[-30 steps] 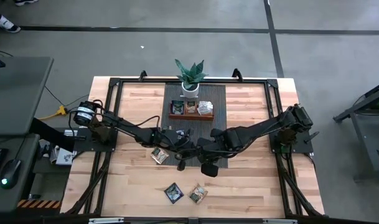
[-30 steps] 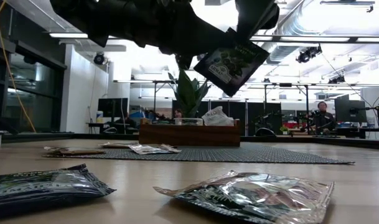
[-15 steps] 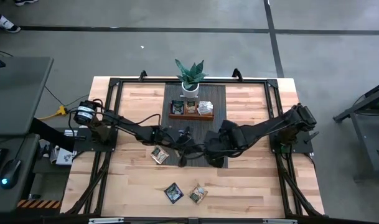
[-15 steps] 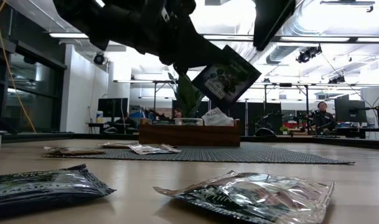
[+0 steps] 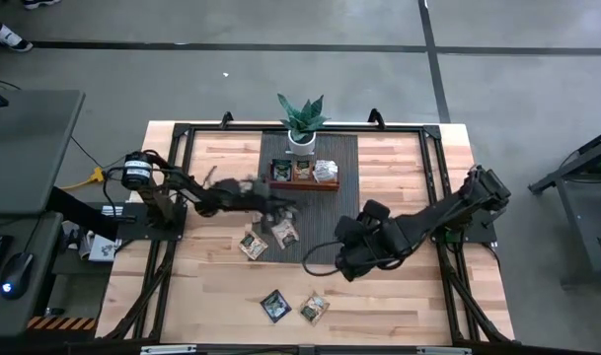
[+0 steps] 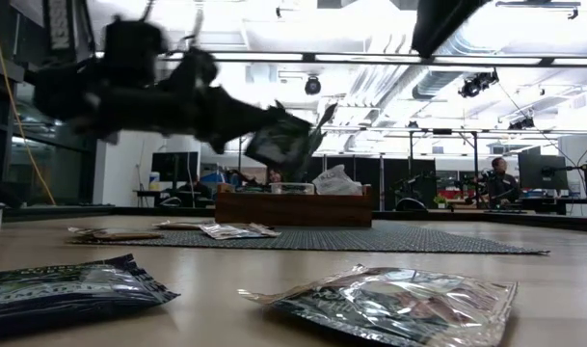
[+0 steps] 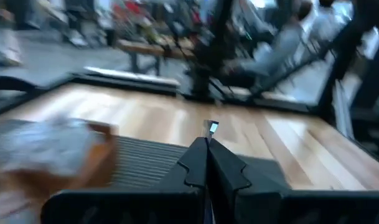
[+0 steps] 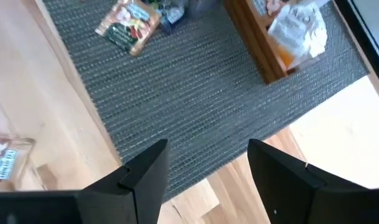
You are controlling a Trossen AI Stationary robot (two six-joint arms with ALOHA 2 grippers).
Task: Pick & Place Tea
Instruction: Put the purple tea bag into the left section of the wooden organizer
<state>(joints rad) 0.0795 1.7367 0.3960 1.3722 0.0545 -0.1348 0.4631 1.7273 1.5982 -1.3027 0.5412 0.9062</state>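
My left gripper [image 5: 280,205] reaches level from the table's left and is shut on a dark tea sachet [image 6: 283,142], held in the air just short of the brown tray [image 5: 303,174]. My right gripper [image 8: 205,168] hangs open above the grey mat's [image 8: 226,106] near right part, with nothing between its fingers. Two sachets lie flat on the mat and another [image 5: 253,244] on the wood beside it. Two more [image 5: 275,304] [image 5: 315,308] lie near the front edge. The tray holds several sachets [image 8: 298,28]. My left gripper pinches the dark sachet between its two shut fingers, coming level from the table's left. In the left wrist view only a thin edge [image 7: 211,127] sticks out past the fingertips. The sachet is lifted clear and tilted; blur hides which edge is held.
A green plant in a white pot [image 5: 302,123] stands right behind the tray. Black frame rails [image 5: 172,197] run along the table's sides. Bare wood [image 5: 399,306] lies at the near right.
My right gripper has opened, let go of the dark sachet and drawn back a little toward the table's right. My left gripper, still shut on the sachet, has swung it toward the far edge and the tray and somewhat down.
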